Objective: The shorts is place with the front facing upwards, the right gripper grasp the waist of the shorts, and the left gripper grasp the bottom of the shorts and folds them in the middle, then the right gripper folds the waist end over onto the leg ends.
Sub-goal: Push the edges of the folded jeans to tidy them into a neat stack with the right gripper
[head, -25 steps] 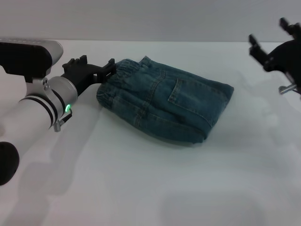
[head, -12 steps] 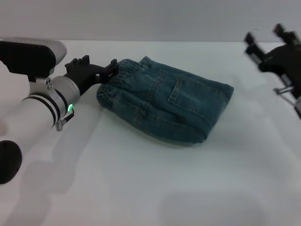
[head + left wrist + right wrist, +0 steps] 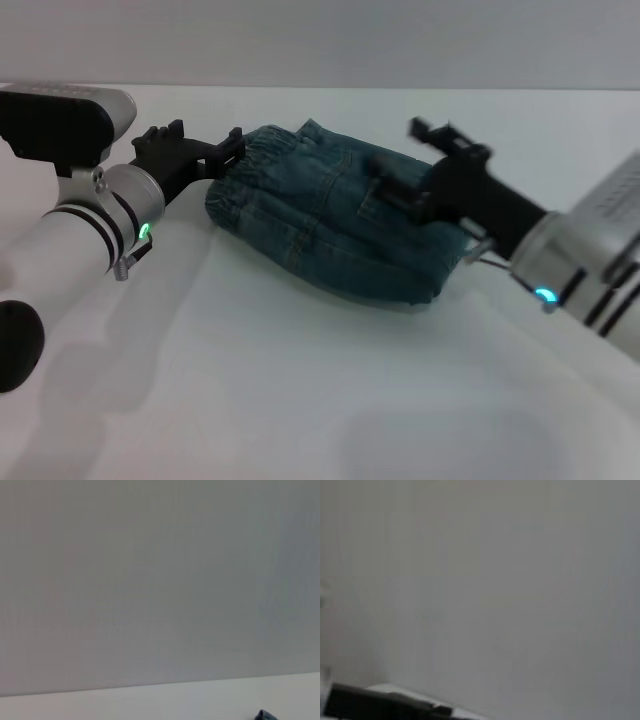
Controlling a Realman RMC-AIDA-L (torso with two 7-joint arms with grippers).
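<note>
The denim shorts (image 3: 320, 225) lie folded into a compact bundle on the white table (image 3: 300, 400) in the head view, gathered waistband to the left and a back pocket on top. My left gripper (image 3: 202, 148) sits at the waistband's left edge, open, its fingers holding no cloth. My right gripper (image 3: 410, 160) hovers over the right half of the bundle, beside the pocket, with its fingers spread open and empty. A sliver of the blue denim (image 3: 263, 715) shows in the left wrist view.
Bare white table surface surrounds the bundle in front and at both sides. A grey wall (image 3: 320, 40) stands behind the table's far edge. The right wrist view shows mostly wall.
My right arm has swung in from the far right edge to above the right part of the shorts. The left arm and the shorts have hardly moved.
</note>
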